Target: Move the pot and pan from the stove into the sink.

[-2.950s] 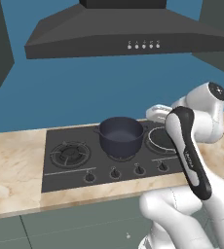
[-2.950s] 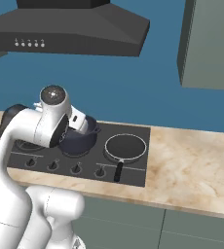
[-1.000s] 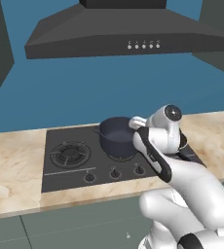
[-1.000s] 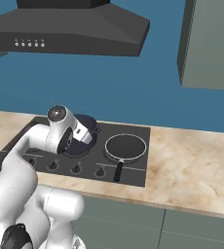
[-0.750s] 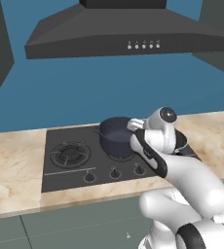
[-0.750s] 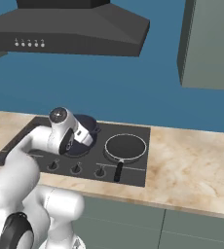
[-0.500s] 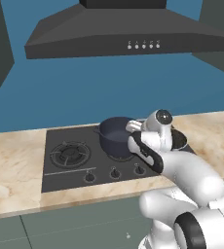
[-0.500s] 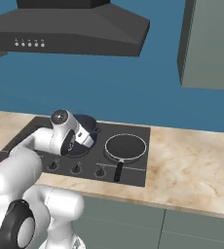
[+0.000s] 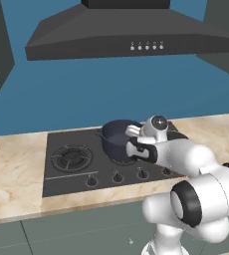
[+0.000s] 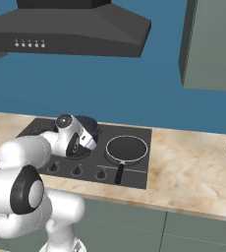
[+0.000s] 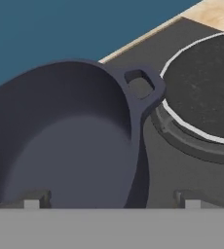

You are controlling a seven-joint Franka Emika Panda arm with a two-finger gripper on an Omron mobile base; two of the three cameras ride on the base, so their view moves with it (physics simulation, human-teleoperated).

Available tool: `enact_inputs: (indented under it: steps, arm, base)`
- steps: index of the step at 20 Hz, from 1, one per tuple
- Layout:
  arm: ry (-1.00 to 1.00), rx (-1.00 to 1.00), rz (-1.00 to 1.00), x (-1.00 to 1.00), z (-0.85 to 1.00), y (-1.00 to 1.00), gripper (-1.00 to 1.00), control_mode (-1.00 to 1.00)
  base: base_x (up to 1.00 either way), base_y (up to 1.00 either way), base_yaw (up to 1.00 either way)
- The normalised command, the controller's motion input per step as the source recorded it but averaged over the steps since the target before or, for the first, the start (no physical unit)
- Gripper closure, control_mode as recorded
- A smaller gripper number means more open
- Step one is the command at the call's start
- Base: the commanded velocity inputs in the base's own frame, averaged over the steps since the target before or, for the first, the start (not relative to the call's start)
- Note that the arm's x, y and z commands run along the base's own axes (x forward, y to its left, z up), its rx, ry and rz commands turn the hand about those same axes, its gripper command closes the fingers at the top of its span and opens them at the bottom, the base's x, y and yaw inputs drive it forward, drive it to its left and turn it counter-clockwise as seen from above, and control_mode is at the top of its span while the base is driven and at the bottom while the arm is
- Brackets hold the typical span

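Now hand (image 11: 109,202) open, straddling pot (image 11: 60,141) rim; pan (image 11: 206,87) beside.

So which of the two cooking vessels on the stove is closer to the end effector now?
The pot, the deep dark one with loop handles: the end effector straddles its rim. The shallow long-handled pan sits apart on the next burner.

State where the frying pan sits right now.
In the right base view the pan rests on the right burner of the stove, beside the pot, with its long handle pointing toward the knobs at the front.
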Motion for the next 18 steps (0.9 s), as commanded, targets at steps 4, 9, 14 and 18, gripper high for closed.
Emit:
enact_inputs:
  steps: [4,9,14,18]
  arm:
    - [0.03,0.0,-0.03,0.32,-0.3,0.01,-1.0,-1.0]
    - [0.03,-0.02,-0.03,0.24,-0.26,0.0,-1.0,-1.0]
    - [0.0,0.0,-0.01,0.06,-0.04,0.0,1.0,-1.0]
    - [0.0,0.0,0.0,0.0,0.0,0.0,1.0,-1.0]
  base:
    - [0.0,0.0,0.0]
    - [0.0,0.0,0.0]
    - [0.0,0.0,0.0]
    - [0.0,0.0,0.0]
